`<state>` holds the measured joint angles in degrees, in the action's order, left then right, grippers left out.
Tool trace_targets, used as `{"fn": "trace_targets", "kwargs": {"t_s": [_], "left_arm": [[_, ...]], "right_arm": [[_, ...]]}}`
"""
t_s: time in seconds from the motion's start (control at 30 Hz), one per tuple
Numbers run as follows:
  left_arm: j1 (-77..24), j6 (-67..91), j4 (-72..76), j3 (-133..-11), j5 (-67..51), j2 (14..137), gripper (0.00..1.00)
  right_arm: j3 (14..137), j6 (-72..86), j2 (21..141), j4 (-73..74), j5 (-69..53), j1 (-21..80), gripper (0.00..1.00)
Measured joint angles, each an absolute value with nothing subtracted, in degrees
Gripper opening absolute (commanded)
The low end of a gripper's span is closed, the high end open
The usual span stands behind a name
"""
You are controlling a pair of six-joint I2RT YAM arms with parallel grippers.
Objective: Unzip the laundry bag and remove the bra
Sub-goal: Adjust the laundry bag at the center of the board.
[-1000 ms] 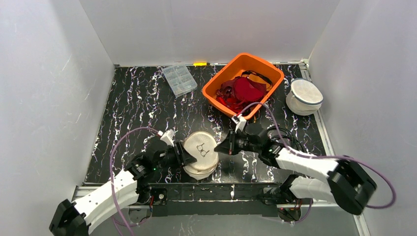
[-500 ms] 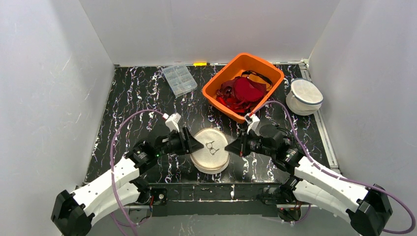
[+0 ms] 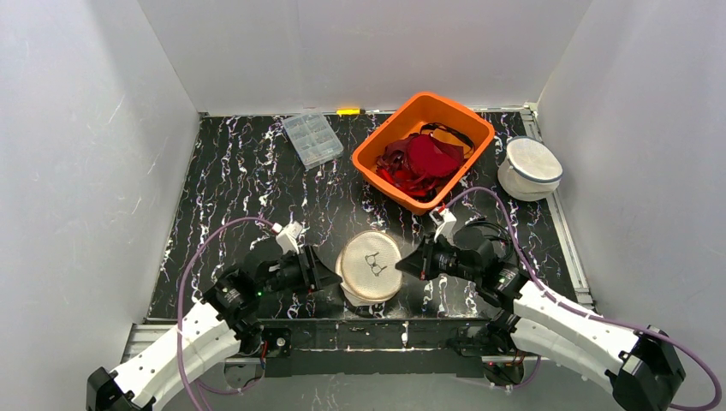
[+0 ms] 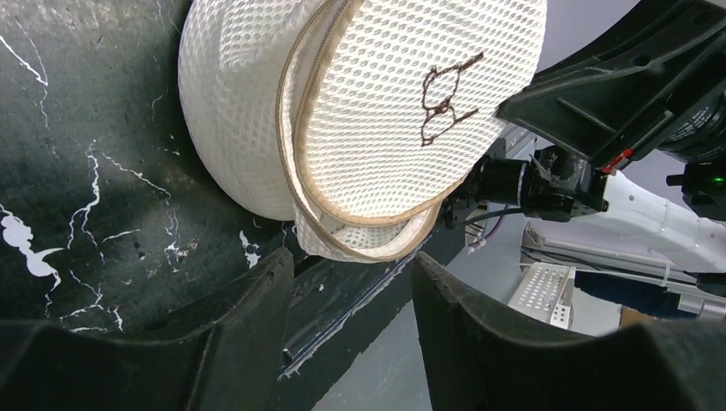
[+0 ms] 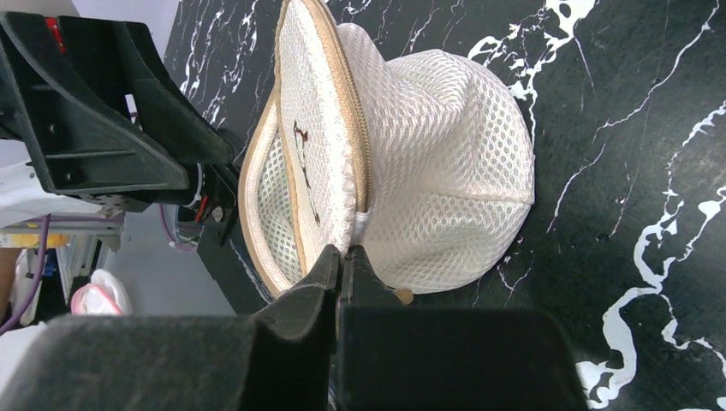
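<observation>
The white mesh laundry bag (image 3: 368, 267) sits near the table's front edge, tipped up, its tan-zipped lid (image 4: 402, 111) partly open and marked with a brown bra outline. My right gripper (image 3: 403, 264) is at its right side, shut on the mesh by the zip edge (image 5: 342, 253). My left gripper (image 3: 328, 274) is just left of the bag and open; in its wrist view the fingers (image 4: 257, 300) stand apart below the bag with nothing between them. The bra is hidden; the gap under the lid shows only mesh.
An orange basin (image 3: 377, 152) holding red garments (image 3: 424, 158) stands behind the bag. A second white mesh bag (image 3: 531, 168) is at the right edge, a clear plastic box (image 3: 312, 139) at the back. The table's front edge (image 4: 342, 300) lies right under the bag.
The bag has shifted right and tipped up with its lid lifted. My left gripper rose with it, then drew back to the left, off the bag. My right gripper stays shut on the edge.
</observation>
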<state>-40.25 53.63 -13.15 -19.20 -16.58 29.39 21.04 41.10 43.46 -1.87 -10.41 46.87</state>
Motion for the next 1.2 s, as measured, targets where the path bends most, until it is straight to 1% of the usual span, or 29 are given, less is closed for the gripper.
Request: {"fn": "trace_targets", "kwargs": {"t_s": [0.17, 0.27, 0.3, 0.37, 0.4, 0.43, 0.5, 0.57, 0.83, 0.97, 1.2], "left_arm": [[-40.2, 54.1, -12.0, -19.1, -17.1, 32.0, 0.49], [-40.2, 54.2, -9.7, -19.1, -17.3, 35.8, 0.45], [-40.2, 54.2, -8.8, -19.1, -17.3, 37.3, 0.4], [-40.2, 54.1, -7.5, -19.1, -17.2, 40.1, 0.27], [-40.2, 54.0, -7.1, -19.1, -17.0, 41.5, 0.18], [-40.2, 53.8, -6.8, -19.1, -16.8, 42.7, 0.13], [-40.2, 53.5, -6.4, -19.0, -16.1, 44.2, 0.04], [-40.2, 53.1, -6.2, -18.6, -15.4, 44.5, 0.0], [-40.2, 52.5, -7.2, -16.2, -12.3, 39.2, 0.0], [-40.2, 52.0, -7.3, -16.2, -11.1, 39.4, 0.0], [-40.2, 51.0, -6.6, -16.2, -9.6, 42.9, 0.0]], "right_arm": [[19.9, 42.5, 42.8, -3.2, -10.4, 46.9, 0.01], [19.9, 43.1, 42.5, -3.5, -10.4, 46.9, 0.01], [19.8, 43.2, 42.4, -3.6, -10.4, 46.9, 0.01], [19.8, 43.4, 42.3, -3.6, -10.4, 46.9, 0.01], [19.8, 43.4, 42.2, -3.6, -10.4, 46.9, 0.01], [19.8, 43.6, 42.0, -3.6, -10.4, 46.9, 0.01], [19.8, 43.8, 41.3, -3.7, -10.5, 46.9, 0.01], [19.8, 44.1, 40.7, -4.5, -10.5, 46.9, 0.01], [17.5, 46.6, 38.5, -10.3, -12.1, 46.9, 0.01], [17.6, 46.1, 42.5, -12.0, -15.8, 46.8, 0.01], [20.3, 43.0, 51.4, -8.3, -19.9, 46.6, 0.01]]}}
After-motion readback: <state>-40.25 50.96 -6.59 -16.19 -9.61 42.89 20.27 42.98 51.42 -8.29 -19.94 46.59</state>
